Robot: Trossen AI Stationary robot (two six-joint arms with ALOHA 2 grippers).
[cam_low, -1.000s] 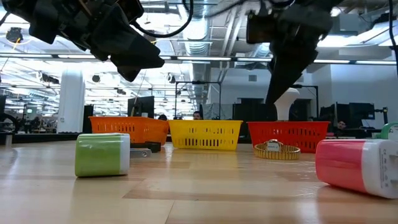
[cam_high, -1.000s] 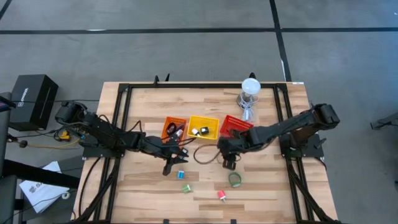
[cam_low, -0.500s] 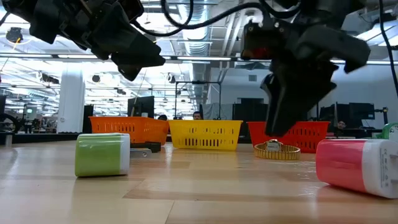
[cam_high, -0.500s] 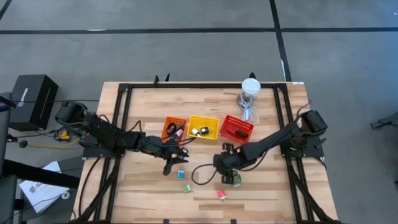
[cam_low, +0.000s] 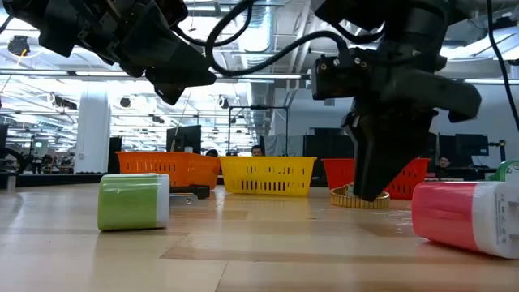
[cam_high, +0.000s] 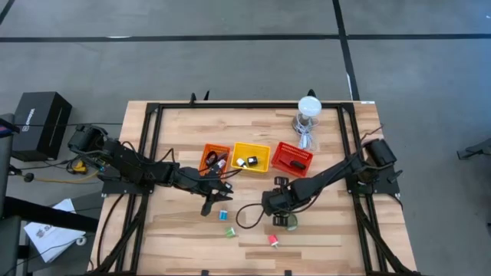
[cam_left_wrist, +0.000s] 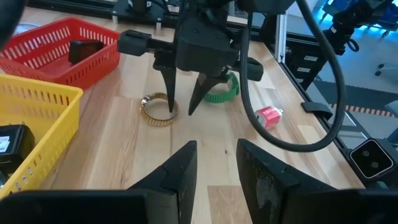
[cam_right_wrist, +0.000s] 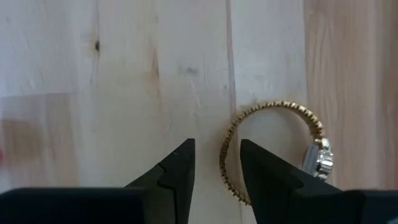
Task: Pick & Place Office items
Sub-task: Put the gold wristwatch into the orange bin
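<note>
A gold watch-like ring (cam_right_wrist: 273, 124) lies flat on the wooden table in front of the red basket (cam_high: 292, 157). My right gripper (cam_right_wrist: 216, 146) points down over it, open. One finger stands inside the ring (cam_left_wrist: 158, 111) and one outside, with the band's edge in the gap between them. I see no touch. A green ring (cam_left_wrist: 222, 93) and a pink piece (cam_left_wrist: 268, 116) lie just beyond. A green piece (cam_high: 229, 231) and a blue piece (cam_high: 223, 215) lie near my left gripper (cam_high: 209, 205), which hangs open and holds nothing.
Orange (cam_high: 215, 159), yellow (cam_high: 251, 156) and red baskets stand in a row mid-table, with small items inside. A clear jar with a white top (cam_high: 308, 111) stands at the far edge. A black cable (cam_high: 245, 215) loops beside my right gripper. Bare wood lies along the near edge.
My right gripper has come down and toward the table's near edge, from beside the red basket to the gold ring. Its fingertips now stand low at the ring. The left arm and the loose pieces have kept still.
</note>
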